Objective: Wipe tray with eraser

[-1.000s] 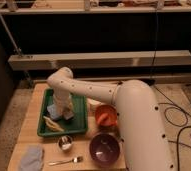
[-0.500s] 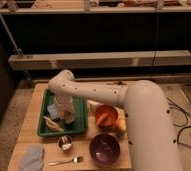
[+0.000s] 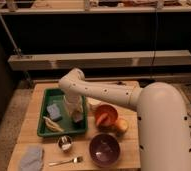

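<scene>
A green tray (image 3: 45, 131) lies on the left part of the wooden table. In it are a blue-grey block (image 3: 54, 112), which looks like the eraser, and a banana (image 3: 53, 125) near the front. My gripper (image 3: 76, 117) reaches down from the white arm into the right half of the tray, just right of the block. Something dark shows at its tip, and I cannot make out what it is.
An orange bowl (image 3: 106, 116) and an orange fruit (image 3: 122, 125) sit right of the tray. A purple bowl (image 3: 104, 149), a small metal cup (image 3: 65, 143), a fork (image 3: 66, 161) and a grey cloth (image 3: 31, 158) lie along the table's front. Shelving stands behind the table.
My gripper has moved to the right inside the tray, away from the blue-grey block. The block and the banana have stayed in place.
</scene>
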Controlling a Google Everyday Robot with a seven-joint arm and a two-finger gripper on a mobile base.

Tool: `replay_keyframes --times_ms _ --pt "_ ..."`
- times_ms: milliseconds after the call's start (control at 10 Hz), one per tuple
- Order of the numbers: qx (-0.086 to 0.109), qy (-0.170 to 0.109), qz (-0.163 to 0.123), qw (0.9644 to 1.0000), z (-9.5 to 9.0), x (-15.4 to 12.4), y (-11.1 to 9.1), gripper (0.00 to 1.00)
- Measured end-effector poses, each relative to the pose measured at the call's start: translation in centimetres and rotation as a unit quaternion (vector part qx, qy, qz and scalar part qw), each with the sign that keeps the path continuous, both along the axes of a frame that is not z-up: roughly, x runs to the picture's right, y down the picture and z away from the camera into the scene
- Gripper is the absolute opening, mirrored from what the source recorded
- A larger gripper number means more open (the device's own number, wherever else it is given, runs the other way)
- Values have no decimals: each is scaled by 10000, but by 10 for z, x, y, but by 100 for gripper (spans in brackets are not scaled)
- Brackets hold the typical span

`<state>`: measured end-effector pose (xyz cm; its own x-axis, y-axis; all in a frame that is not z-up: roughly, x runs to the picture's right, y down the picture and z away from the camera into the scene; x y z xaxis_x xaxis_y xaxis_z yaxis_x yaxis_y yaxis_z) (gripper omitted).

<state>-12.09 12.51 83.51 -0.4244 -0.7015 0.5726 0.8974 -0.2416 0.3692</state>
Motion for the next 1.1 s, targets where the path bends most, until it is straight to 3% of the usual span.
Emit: replay_keyframes --times_ms 600,900,1100 --pt "-56 40 -90 9999 53 10 -40 0" --pt "-94 -62 -178 9998 70 -2 -47 0" --pt "-128 -195 -276 9993 79 -24 -46 0"
